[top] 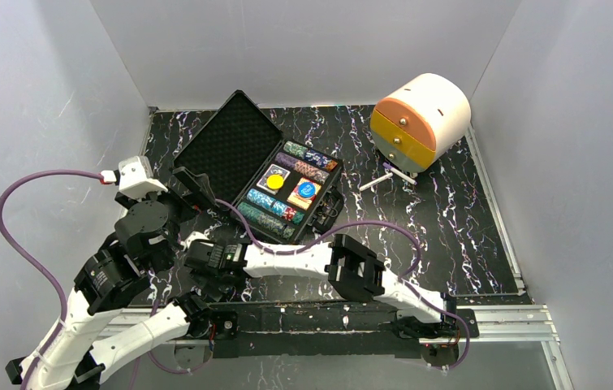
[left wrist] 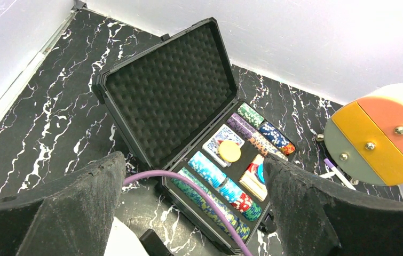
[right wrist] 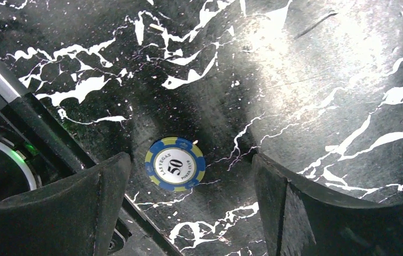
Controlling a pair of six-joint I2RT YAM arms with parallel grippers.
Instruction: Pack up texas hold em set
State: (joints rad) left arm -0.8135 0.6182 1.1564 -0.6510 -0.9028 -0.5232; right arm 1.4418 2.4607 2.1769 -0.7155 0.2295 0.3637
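Note:
The black hard case (top: 223, 145) lies open at the table's middle, its foam lid (left wrist: 170, 90) leaning back. In its tray are multicoloured chip rows (left wrist: 226, 186), a card deck (left wrist: 216, 138) with a yellow round button (left wrist: 230, 151) on it, and a blue button (top: 307, 189). My left gripper (left wrist: 194, 176) hovers open just short of the case's near-left corner, holding nothing. One loose blue-and-yellow "50" chip (right wrist: 175, 164) lies flat on the table near the front rail. My right gripper (right wrist: 191, 176) stands open above it, the chip closer to the left finger (right wrist: 89, 202).
A cream-and-orange round drawer box (top: 420, 122) sits at the back right, with a white pen (top: 380, 179) in front of it. The right arm's purple cable (left wrist: 199, 192) crosses over the case's near edge. Grey walls enclose the marbled table; a metal rail (top: 498, 321) runs along the front.

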